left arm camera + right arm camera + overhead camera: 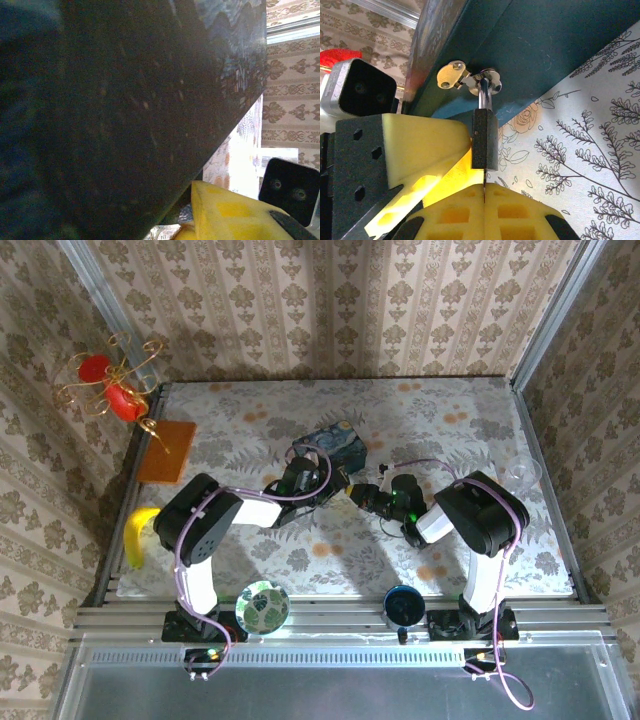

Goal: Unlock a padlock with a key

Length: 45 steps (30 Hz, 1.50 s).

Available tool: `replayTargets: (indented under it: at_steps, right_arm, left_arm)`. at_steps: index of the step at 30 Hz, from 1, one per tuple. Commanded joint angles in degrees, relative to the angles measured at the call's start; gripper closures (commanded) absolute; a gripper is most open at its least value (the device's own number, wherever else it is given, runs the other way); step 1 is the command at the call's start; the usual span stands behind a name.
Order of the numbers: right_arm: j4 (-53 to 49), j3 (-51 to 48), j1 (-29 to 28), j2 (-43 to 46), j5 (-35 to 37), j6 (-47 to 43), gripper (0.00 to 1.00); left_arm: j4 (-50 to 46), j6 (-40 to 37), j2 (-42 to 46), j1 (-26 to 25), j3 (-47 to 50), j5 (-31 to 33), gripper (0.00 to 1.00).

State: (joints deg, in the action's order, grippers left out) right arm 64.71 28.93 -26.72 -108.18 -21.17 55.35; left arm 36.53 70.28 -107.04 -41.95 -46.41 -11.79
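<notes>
Most of the thin dark-metal key [484, 179] is buried between the yellow foam pads [520, 212] of my right gripper [484, 192]. Only a sliver shows beneath the small dark-bodied padlock with a silver shackle [485, 137], and I cannot tell whether its tip is in the lock. From my left wrist, the blue painted tin box [125, 115] is a dark blur running off the edges. From above, padlock and key are too small to make out.
</notes>
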Motion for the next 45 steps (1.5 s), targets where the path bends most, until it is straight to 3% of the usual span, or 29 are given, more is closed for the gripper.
replayTargets:
  at_steps: [1, 3, 15, 31, 36, 40, 45]
  right_arm:
    - [2.87, 1.4, -0.35, 0.47, -0.3, 0.84, 1.0]
    - [3.48, 1.48, -0.28, 0.22, -0.36, 1.36, 1.0]
    - [8.94, 2.28, -0.26, -3.17, -1.29, 5.46, 1.0]
    - [9.05, 2.89, -0.26, -4.71, -0.21, 7.43, 1.0]
    - [9.21, 2.84, -0.26, -4.49, 0.47, 8.03, 1.0]
    - [9.16, 3.14, -0.26, -4.6, 0.5, 8.46, 1.0]
    - [9.17, 3.42, -0.26, -4.28, 0.35, 8.57, 1.0]
  left_arm:
    - [4.51, 0.79, -0.62, 0.17, 0.99, -0.86, 0.56]
    - [5.08, 0.57, -0.71, 0.12, 1.23, -0.75, 0.5]
    - [8.67, 0.38, -2.02, 0.3, 2.78, 1.06, 0.49]
    - [15.24, 1.83, -3.92, 0.78, 3.5, 1.95, 0.81]
    - [15.76, 1.83, -3.62, 0.83, 4.66, 2.21, 0.8]
    - [15.76, 1.14, -3.61, 0.92, 4.59, 2.15, 0.64]
    - [15.46, 0.5, -4.18, 1.27, 3.58, 1.69, 0.64]
